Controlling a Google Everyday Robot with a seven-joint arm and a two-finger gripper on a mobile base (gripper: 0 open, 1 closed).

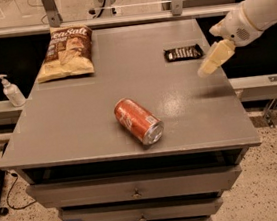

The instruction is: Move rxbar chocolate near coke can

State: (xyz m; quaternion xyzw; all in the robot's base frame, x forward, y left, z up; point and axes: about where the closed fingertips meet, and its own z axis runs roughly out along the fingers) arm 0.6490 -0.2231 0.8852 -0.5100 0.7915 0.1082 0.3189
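The rxbar chocolate (183, 52) is a small flat black wrapper with white lettering, lying near the table's far right edge. The coke can (138, 121) is red-orange and lies on its side in the middle front of the grey table (79, 120), its silver end pointing front right. My gripper (213, 58) hangs from the white arm at the right, just right of and slightly in front of the rxbar, above the table's right edge. It holds nothing that I can see.
A brown-and-tan chip bag (67, 52) lies at the table's far left. A white pump bottle (12, 91) stands on a ledge left of the table. Drawers sit below the tabletop. A metal rail runs behind the table.
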